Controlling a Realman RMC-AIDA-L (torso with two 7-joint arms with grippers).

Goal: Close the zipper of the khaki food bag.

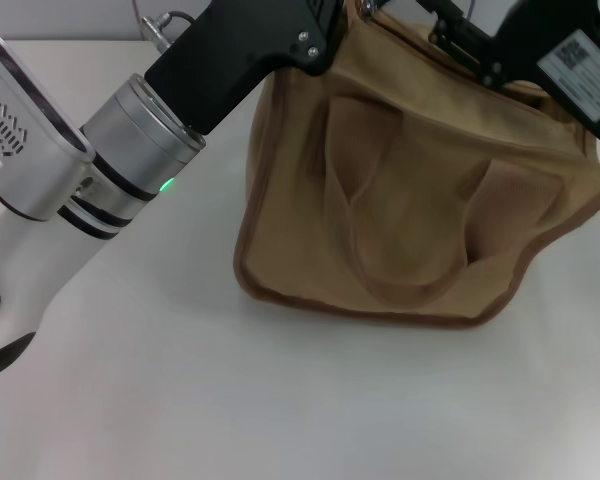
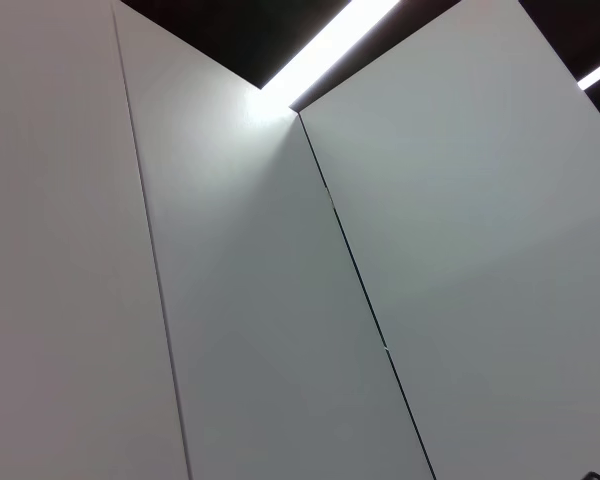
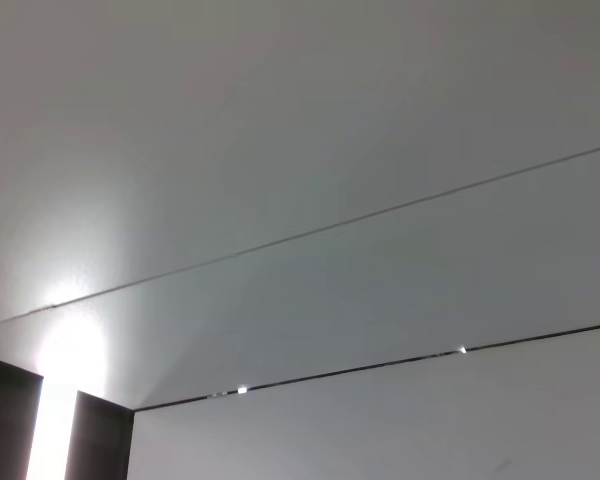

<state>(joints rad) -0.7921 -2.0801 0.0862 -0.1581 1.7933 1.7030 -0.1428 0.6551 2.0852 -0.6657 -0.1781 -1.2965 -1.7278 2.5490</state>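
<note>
handling: soft canvas, likely light and floppy; walls sag and buckle, so likely to shift or fold under a pull unless braced.
where to hold: best guess, one end of the top edge pinned by one arm, small pull tab drawn along by the other; tab and zipper not visible, hidden at the top of the head view behind both arms.
look: khaki food bag (image 1: 420, 190), boxy tan tote, darker brown piping along base and corners, one looped handle drooping over the front, front pocket panel, right side slumped outward.
position: standing on the white surface (image 1: 230, 400), toward the far right of the head view, top edge cut off by the frame.
left gripper (image 1: 325, 30): black body reaching over the bag's top left corner; fingers out of sight, clenched or released cannot be told.
right gripper (image 1: 460, 40): black body at the bag's top right edge; fingers likewise hidden, cannot tell.
wrist views: only wall panels and ceiling lights, no bag.
progress: zipper state unknown.
</note>
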